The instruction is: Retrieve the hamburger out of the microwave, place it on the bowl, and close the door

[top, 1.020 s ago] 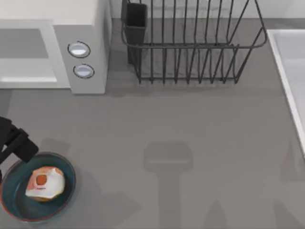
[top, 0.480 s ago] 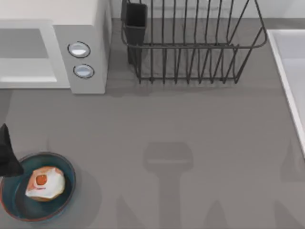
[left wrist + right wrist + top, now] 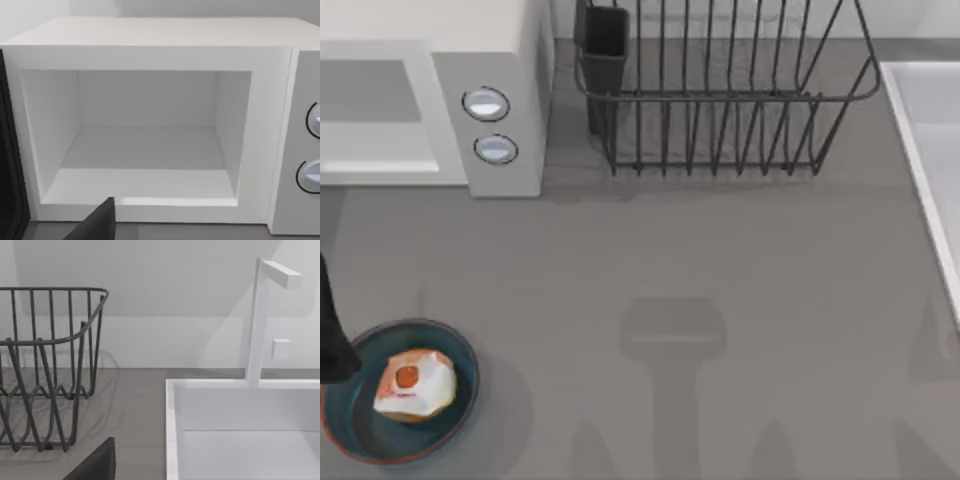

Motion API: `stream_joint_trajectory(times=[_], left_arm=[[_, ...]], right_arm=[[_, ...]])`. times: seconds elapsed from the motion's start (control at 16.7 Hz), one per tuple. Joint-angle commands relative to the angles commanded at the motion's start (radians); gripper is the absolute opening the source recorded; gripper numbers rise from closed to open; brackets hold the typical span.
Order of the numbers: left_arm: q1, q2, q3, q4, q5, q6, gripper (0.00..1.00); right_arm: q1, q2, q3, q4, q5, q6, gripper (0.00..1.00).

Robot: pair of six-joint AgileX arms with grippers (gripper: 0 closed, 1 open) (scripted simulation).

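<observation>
Hamburger: the hamburger (image 3: 412, 384) lies inside the bowl (image 3: 460, 400), a little toward the bowl's right half, near the front left corner of the table
Microwave: the microwave (image 3: 510, 60) stands at the back left; in the left wrist view its cavity (image 3: 147, 145) is open and has nothing inside
Door: a dark upright edge (image 3: 9, 165) at the side of the cavity is, I judge, the open door; it is not closed yet
Left gripper: a dark part of the left gripper (image 3: 332, 330) is at the table's left edge, just beside the bowl rim; whether its fingers are apart or together I cannot tell
Step in hand: I judge that the closing of the door remains
How to do it well: bring the gripper to the outer face of the door, near its free edge, and push in a smooth arc until it lies flat on the casing; keep the arm above the bowl so that it is not knocked
Right arm: parked on the right, its wrist camera looks at the sink (image 3: 172, 390)
Around: the black wire dish rack (image 3: 720, 100) stands behind, well apart from the door's path
In the way: nothing lies between the gripper and the microwave front; the bowl is the only thing near
</observation>
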Motion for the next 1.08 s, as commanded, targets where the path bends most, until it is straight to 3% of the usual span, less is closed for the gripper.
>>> stream_joint_trajectory(times=[0.12,0.9,1.08], left_arm=[[0.000,0.000,0.000,0.000,0.000,0.000,1.00],[0.000,0.000,0.000,0.000,0.000,0.000,0.02],[0.000,0.000,0.000,0.000,0.000,0.000,0.00]], right_arm=[[0.000,0.000,0.000,0.000,0.000,0.000,1.00],[0.000,0.000,0.000,0.000,0.000,0.000,1.00],[0.000,0.000,0.000,0.000,0.000,0.000,1.00]])
